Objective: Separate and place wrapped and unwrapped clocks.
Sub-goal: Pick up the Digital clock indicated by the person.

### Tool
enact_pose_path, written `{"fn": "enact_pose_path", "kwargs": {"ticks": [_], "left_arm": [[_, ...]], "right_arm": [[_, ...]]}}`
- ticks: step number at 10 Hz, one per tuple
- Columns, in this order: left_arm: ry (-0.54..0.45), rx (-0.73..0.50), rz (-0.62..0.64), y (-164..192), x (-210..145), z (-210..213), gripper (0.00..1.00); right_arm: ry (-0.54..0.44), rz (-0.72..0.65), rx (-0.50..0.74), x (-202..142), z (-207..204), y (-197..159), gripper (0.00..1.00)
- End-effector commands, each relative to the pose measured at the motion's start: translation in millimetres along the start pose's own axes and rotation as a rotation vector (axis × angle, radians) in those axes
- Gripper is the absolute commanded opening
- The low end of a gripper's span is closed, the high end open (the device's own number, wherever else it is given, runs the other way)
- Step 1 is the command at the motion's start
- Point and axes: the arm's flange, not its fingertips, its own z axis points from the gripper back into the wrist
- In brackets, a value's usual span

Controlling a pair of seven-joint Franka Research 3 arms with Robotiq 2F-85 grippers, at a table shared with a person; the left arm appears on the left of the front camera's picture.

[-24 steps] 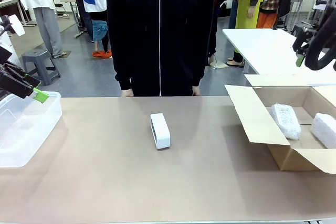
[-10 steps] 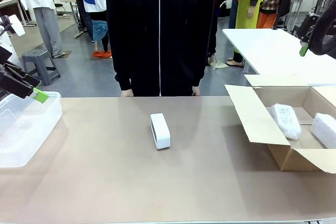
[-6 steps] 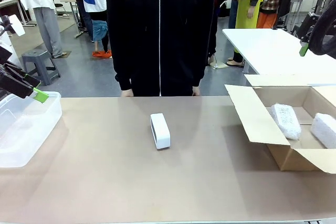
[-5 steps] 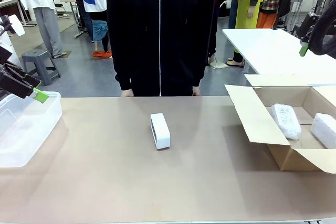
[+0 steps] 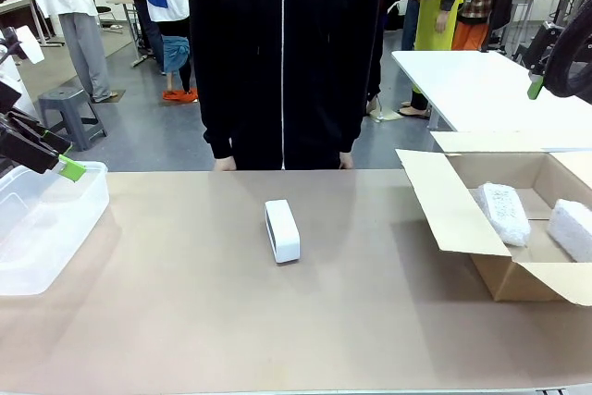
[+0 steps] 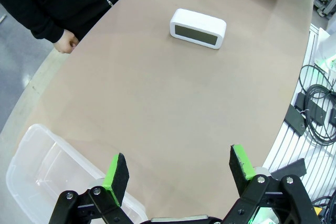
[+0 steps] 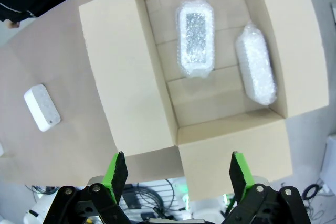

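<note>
white bare clock (image 5: pixel 282 230) lying well apart from left gripper (image 6: pixel 177 169) and right gripper (image 7: pixel 177 174), both agape

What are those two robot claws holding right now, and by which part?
Nothing. Both the left gripper and right gripper hang open and empty; the bare clock lies apart on the table.
</note>
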Motion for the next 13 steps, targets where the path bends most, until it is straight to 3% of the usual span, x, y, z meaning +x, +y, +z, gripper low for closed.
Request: {"fn": "enact_pose_path", "kwargs": {"ticks": [1,3,6,9,11,13], "left_arm": [[-0.009,-0.012,-0.014,2,-1,0,1.0],[-0.009,-0.012,-0.014,2,-1,0,1.0],[-0.009,-0.012,-0.014,2,-1,0,1.0],[-0.009,-0.012,-0.014,2,-1,0,1.0],[-0.009,-0.012,-0.014,2,-1,0,1.0],[-0.009,-0.012,-0.014,2,-1,0,1.0]], "right_arm": [[-0.001,0.005,0.002,0,1,-1,1.0],[0.0,0.0,0.0,0,0,0,1.0],[-0.102,0.563,0.247,-40,-48,61,1.0],[-0.193,1.006,0.445,-78,-75,128,1.0],[-0.27,1.148,0.53,-88,-88,163,1.0],[-0.237,1.268,0.636,-93,-84,178,1.0]]}}
